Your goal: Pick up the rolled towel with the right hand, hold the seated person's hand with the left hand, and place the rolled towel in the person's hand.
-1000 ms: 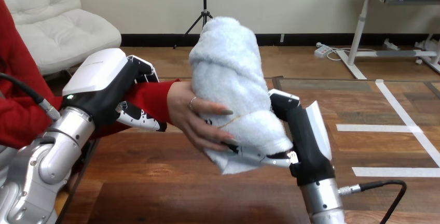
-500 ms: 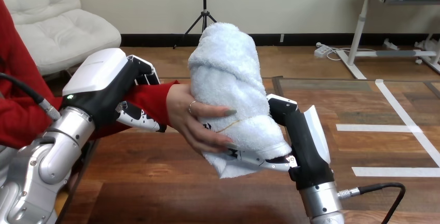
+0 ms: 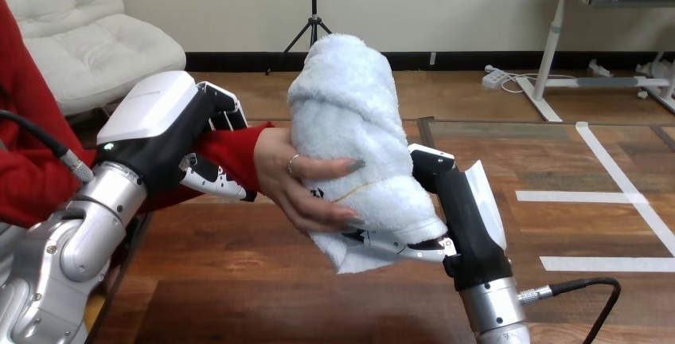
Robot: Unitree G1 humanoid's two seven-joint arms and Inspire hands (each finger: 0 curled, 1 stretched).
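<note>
Towel position: rolled towel (image 3: 350, 121), white, stands roughly upright with its top leaning slightly left, lifted clear of the wooden table (image 3: 263, 296) near the middle of the head view. Right hand (image 3: 466, 216) comes up from the lower right and grips the roll at its lower end: the black palm lies against the towel's right side, and its fingers (image 3: 394, 247) curl underneath, where a loose flap of cloth hangs. Person's hand (image 3: 298, 185) reaches in from the left and rests on the same lower part of the roll, palm against the cloth, fingers bent round its front; both this hand and the right hand are on the towel. Left hand (image 3: 159, 133) sits further left, closed on the person's wrist over the red sleeve (image 3: 235, 149). Its fingers wrap over the top of the sleeve and its thumb presses in from below. The two robot hands are well apart, with the person's hand between them.
</note>
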